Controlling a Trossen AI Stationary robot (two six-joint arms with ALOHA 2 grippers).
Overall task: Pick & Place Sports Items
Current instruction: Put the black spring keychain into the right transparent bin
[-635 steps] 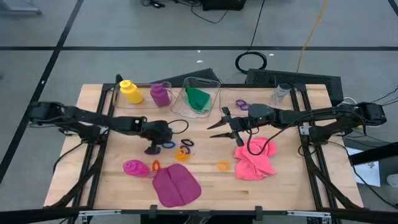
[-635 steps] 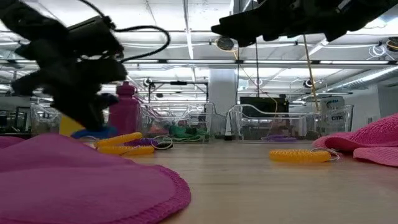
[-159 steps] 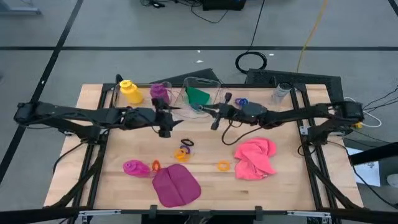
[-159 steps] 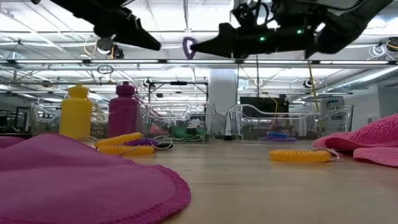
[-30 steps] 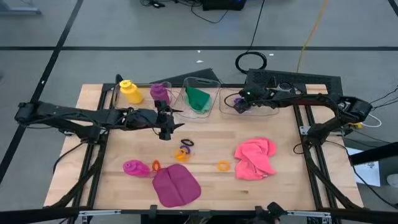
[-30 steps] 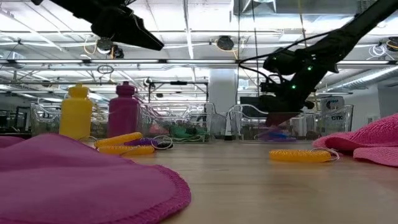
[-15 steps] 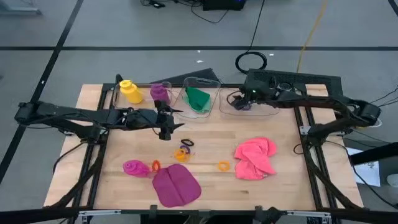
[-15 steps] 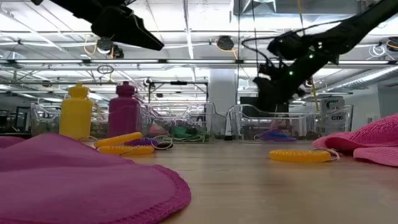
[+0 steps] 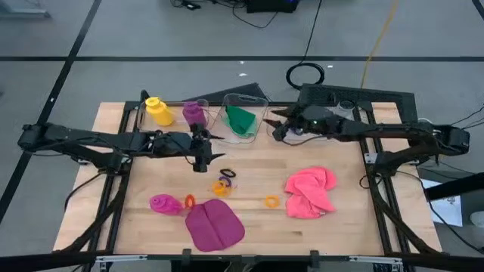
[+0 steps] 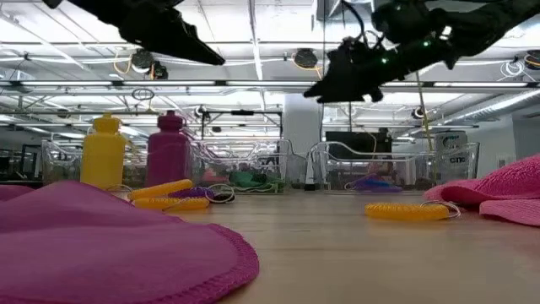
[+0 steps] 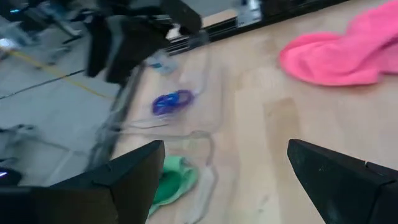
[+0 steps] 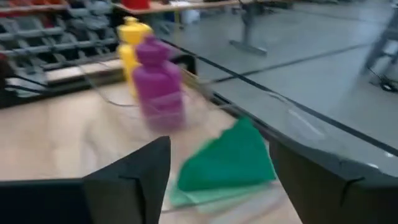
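My left gripper [image 9: 215, 145] hovers open above the table's middle, with nothing between its fingers [image 11: 226, 149]. My right gripper [image 9: 271, 125] is open and bare too [image 12: 219, 144], high over the gap between two clear bins at the far edge. A green cloth [image 9: 241, 119] lies in the middle bin, and a blue-purple ring [image 11: 172, 101] lies in the right bin [image 9: 327, 133]. The yellow bottle [image 9: 157, 110] and the purple bottle [image 9: 195, 113] stand upright at the far left. On the table lie a pink cloth [image 9: 311, 191], a magenta cloth [image 9: 214, 225], a magenta bottle [image 9: 163, 203] on its side and loose rings [image 9: 223, 181].
An orange ring [image 9: 271, 201] lies left of the pink cloth, and another [image 9: 190, 201] lies beside the magenta bottle. The clear bins line the far edge. Bare wood shows between the pink cloth and the bins. A black cable loop [image 9: 305, 74] lies on the floor beyond the table.
My right gripper has risen out of the right bin and swung toward the table's left, toward the green cloth's bin. It has tipped up from pointing down to nearly level. The ring stays in the bin.
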